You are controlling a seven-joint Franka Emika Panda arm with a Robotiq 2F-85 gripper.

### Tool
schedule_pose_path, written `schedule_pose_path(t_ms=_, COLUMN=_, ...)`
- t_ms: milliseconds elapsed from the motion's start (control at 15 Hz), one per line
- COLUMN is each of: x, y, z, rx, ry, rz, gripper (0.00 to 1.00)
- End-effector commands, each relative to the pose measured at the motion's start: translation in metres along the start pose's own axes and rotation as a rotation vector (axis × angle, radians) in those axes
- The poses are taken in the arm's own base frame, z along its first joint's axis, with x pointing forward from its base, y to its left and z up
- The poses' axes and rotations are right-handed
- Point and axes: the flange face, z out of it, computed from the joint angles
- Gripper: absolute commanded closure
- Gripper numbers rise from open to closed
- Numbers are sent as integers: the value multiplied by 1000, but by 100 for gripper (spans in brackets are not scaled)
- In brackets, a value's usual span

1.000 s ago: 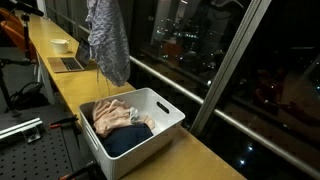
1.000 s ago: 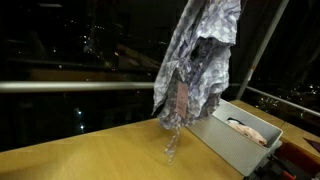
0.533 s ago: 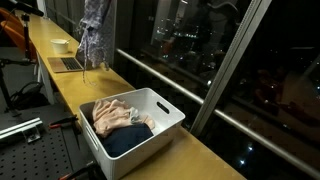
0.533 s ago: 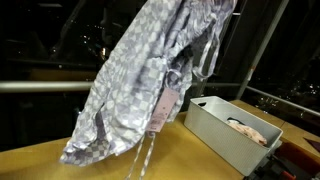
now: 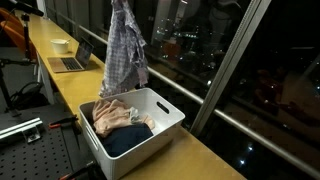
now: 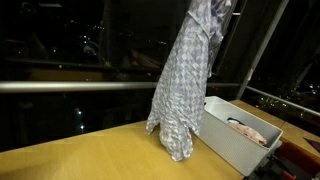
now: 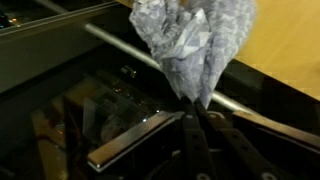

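A wooden counter (image 6: 90, 150) runs below dark night windows. Half a second ago the patterned cloth (image 6: 185, 90) flared toward the lower left. Now it hangs straight at centre, just left of the white bin (image 6: 225, 135). Only the wrist view shows the gripper (image 7: 198, 118), pinched tight on the cloth's top. The laptop (image 5: 72, 62) shows in an exterior view alone.

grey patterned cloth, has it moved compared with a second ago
Yes. The grey patterned cloth has swung away from the laptop and now hangs nearer the far rim of the white bin.
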Motion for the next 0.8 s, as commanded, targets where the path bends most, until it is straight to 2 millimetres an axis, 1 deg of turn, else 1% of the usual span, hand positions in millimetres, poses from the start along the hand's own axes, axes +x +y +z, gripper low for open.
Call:
schedule_pose_path(t_ms=0, x=6, y=-19, z=41, rx=205, ry=-54, rz=15, gripper=99)
schedule_pose_path(t_ms=200, x=-1, y=-25, z=87, rx=303, ry=-155, rz=59, gripper=99)
schedule_pose_path(t_ms=467, x=-20, y=-25, z=158, rx=366, ry=-274, rz=140, gripper=99)
schedule_pose_path(t_ms=733, x=-44, y=-28, z=223, rx=391, ry=-322, rz=184, gripper=99)
